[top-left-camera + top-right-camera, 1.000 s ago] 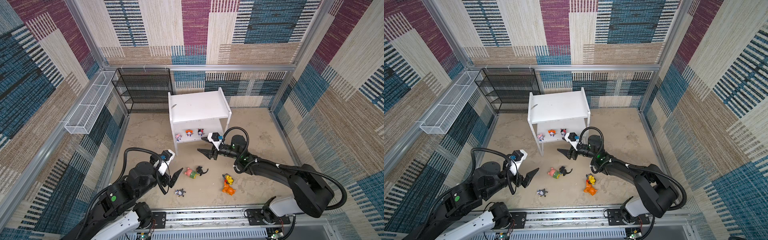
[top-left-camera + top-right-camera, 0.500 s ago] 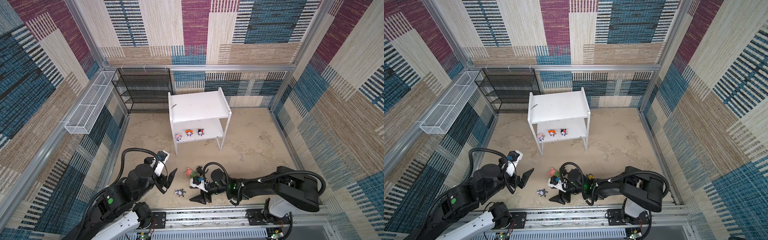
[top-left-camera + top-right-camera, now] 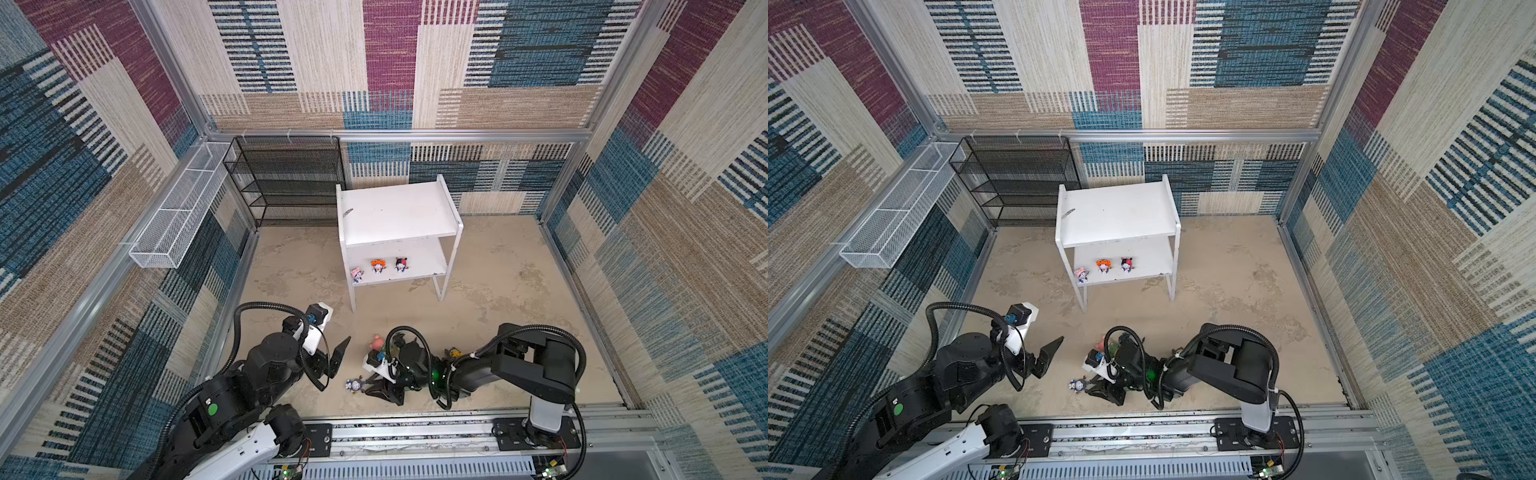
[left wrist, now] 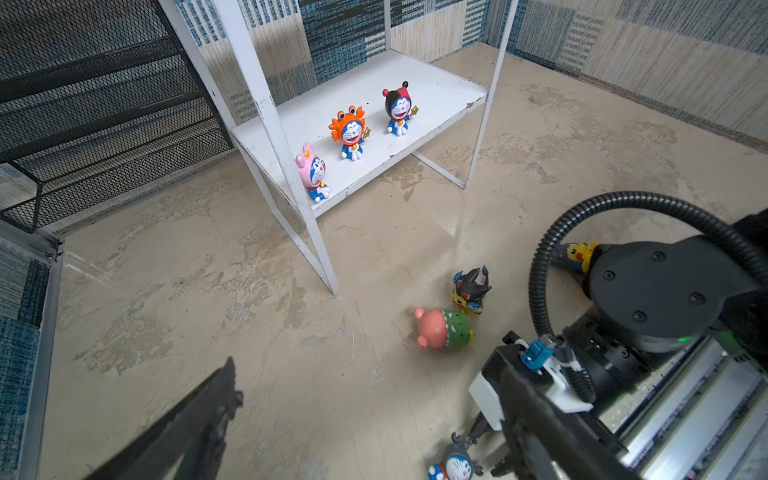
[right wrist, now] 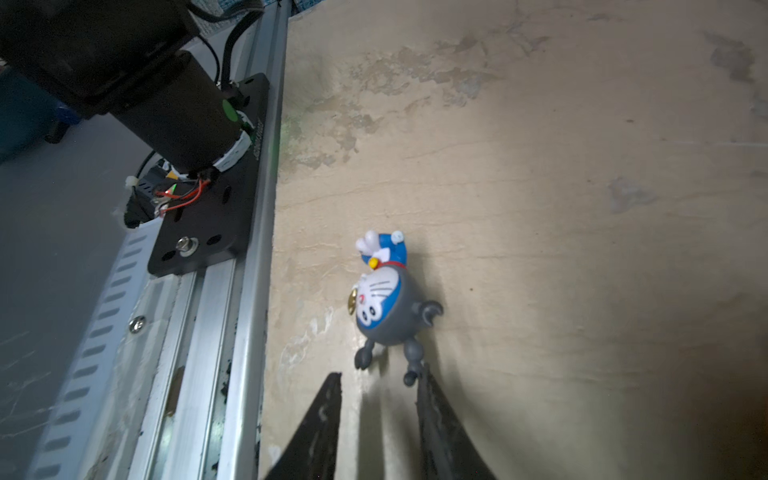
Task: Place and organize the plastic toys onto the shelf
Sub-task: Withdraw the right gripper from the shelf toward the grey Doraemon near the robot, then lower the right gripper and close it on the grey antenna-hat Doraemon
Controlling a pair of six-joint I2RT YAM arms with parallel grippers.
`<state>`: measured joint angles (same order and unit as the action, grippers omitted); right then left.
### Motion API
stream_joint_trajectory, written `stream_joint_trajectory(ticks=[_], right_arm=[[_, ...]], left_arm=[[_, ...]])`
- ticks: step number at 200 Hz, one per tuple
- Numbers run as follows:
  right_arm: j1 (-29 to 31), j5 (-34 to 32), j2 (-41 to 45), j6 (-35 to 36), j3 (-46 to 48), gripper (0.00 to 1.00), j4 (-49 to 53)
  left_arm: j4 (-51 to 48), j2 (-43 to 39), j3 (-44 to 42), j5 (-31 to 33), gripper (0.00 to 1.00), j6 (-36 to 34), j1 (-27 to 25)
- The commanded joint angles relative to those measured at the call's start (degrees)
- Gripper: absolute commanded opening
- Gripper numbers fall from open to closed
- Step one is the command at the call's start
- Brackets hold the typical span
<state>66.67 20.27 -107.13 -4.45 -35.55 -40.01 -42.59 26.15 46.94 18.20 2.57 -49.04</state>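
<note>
Right tool (image 5: 379, 376) narrowly parted, gripped nothing, tips just short of grey-hooded toy (image 5: 384, 303) lying on tabletop (image 5: 540, 208) near front rail (image 5: 249, 291). Left tool (image 3: 338, 357) spread wide, empty. Three small toys (image 3: 378, 266) stood on lower board of shelf (image 3: 399, 212).

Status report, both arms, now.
Left gripper open, hovering. Right gripper jaws apart, tips at grey-hooded toy, not gripping. Three toys on shelf lower board. Nothing between jaws and toy.

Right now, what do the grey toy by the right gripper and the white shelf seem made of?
The grey toy looks like hard moulded plastic: smooth, slightly glossy, with crisp painted face details. The shelf seems to have thin white-painted metal legs and a flat matte board. Whether the board is metal or coated wood is unclear. Its edges show chips and dark specks.
</note>
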Motion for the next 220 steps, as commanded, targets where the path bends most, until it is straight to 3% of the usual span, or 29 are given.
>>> stream_joint_trajectory(ticks=[1,85,132,188,220], right_arm=[[-0.05,-4.81,-1.03,-1.18,-1.06,0.29,-0.21],[-2.37,-11.67,-5.95,2.84,-9.49,0.32,1.67],[-4.4,-10.61,-6.88,5.41,-16.46,0.35,5.72],[-2.29,-8.94,2.1,-4.78,-13.57,0.53,17.16],[1.24,-8.2,2.6,-10.13,-14.18,0.57,22.48]], left_arm=[[0.58,-0.53,-0.03,0.28,0.99,0.33,0.06],[1.18,-1.16,-0.13,-1.58,0.99,-0.02,0.08],[1.11,-2.13,-0.1,-1.62,0.99,0.07,0.06],[1.64,-1.97,-0.36,-2.02,0.99,-0.28,0.03],[1.78,-2.55,-0.35,-1.76,0.99,-0.37,0.02]])
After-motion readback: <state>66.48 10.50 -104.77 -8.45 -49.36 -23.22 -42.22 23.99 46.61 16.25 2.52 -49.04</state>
